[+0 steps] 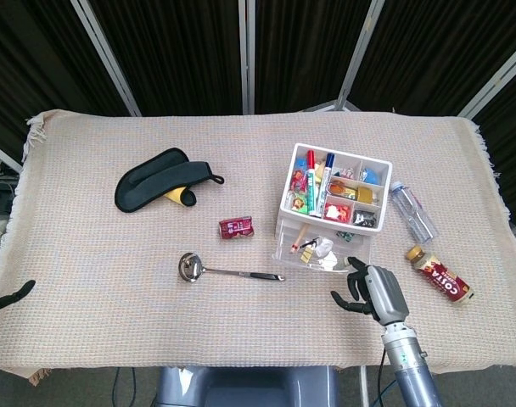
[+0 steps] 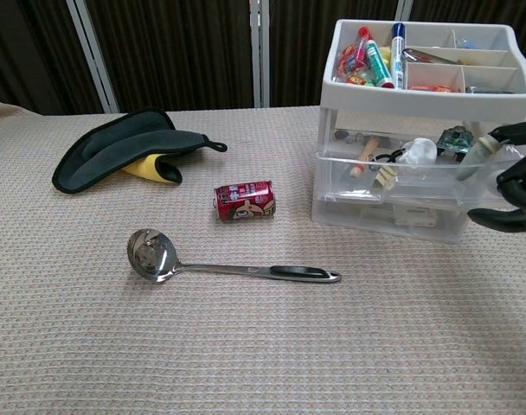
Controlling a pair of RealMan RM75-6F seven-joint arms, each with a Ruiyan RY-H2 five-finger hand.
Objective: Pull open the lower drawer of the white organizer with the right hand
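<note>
One drawer [image 2: 393,181] of the white organizer [image 2: 419,102] stands slid out toward us, its small clutter exposed beneath the top tray. From the chest view we judge it to sit above a shallower bottom section, so we cannot say for certain that it is the lower drawer the task names. That is the first risk: the wrong drawer may be the one travelling.

Our right hand [image 2: 512,186] sits at the organizer's near right corner, fingers curled inward like a hook beside the drawer front. Whether they actually catch the lip or hang just off it, we cannot tell.

Pulling from a corner rather than the middle could skew the drawer and jam it, or drag the whole light organizer across the cloth. Too long a pull could bring the drawer clear out and spill its contents. A slipping hand might swing into the brown bottle [image 1: 443,277] lying to the organizer's right, near the hand.

Of our left hand [image 1: 12,293], far left of the organizer, the dark fingers show; it is open and empty.
</note>
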